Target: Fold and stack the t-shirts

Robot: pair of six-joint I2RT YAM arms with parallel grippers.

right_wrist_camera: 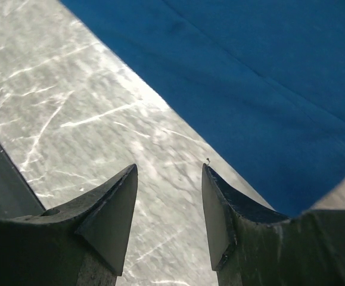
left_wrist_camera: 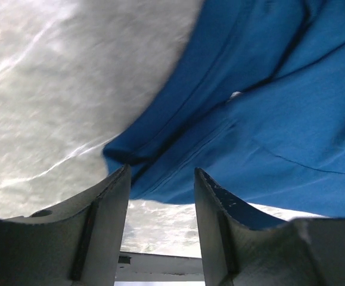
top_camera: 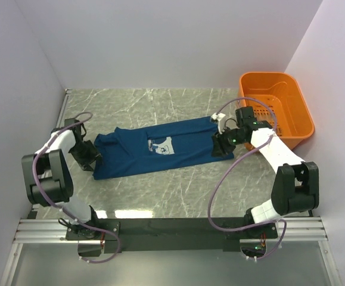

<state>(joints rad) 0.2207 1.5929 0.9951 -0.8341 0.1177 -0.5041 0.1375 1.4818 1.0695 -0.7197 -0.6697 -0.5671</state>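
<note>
A dark teal-blue t-shirt lies flat as a long band across the marble table, its pale print facing up. My left gripper is low at the shirt's left end. In the left wrist view it stands open, with the shirt's rumpled edge just beyond the fingertips and both shirt and table showing between the jaws. My right gripper is at the shirt's right end. In the right wrist view it is open over bare table, the shirt's edge just to its right.
An orange plastic basket stands at the back right corner, close behind the right arm. White walls close in the left, back and right sides. A metal rail runs along the near edge by the arm bases.
</note>
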